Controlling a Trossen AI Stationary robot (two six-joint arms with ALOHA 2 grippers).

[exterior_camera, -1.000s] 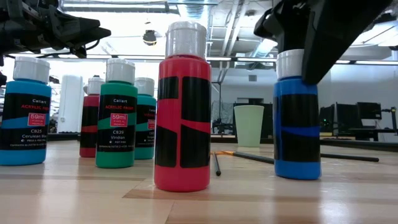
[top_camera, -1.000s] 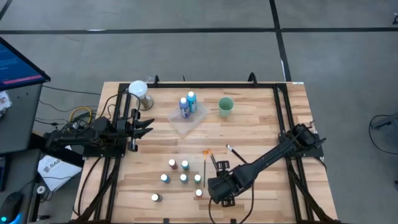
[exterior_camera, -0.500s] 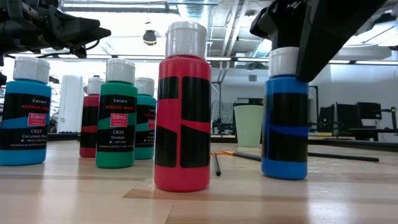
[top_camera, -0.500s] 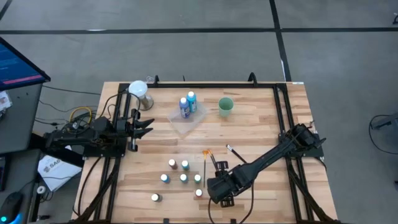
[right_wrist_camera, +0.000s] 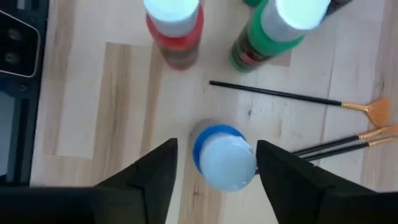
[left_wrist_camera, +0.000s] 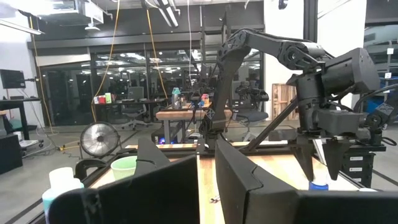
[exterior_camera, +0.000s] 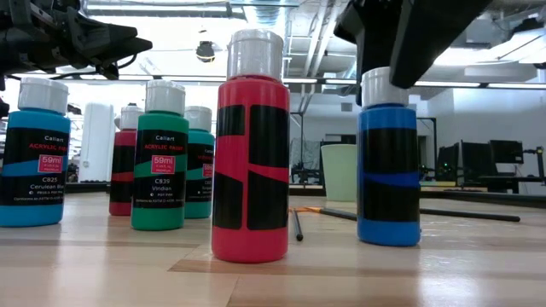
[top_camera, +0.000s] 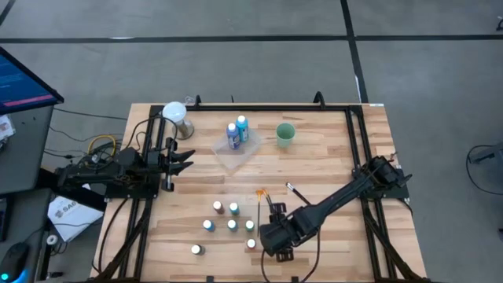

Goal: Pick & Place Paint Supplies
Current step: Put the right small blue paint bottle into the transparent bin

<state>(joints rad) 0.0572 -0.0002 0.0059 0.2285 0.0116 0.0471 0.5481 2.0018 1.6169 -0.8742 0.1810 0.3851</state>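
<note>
From above, the right gripper [top_camera: 277, 240] covers the blue bottle [exterior_camera: 388, 162] entirely. At table height, 2 brushes [exterior_camera: 409, 213] are partly blocked by bottles.

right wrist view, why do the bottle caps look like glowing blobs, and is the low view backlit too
Right wrist view: the caps of the red bottle and green bottle blow out to white glare under overhead light; the blue bottle cap between the right pincer fingers is dimmer. Low view: bright ceiling behind, so the arm above shows as a dark silhouette.

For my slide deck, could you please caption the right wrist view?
Right gripper open astride an upright blue paint bottle, three brushes lying beside it.
</note>
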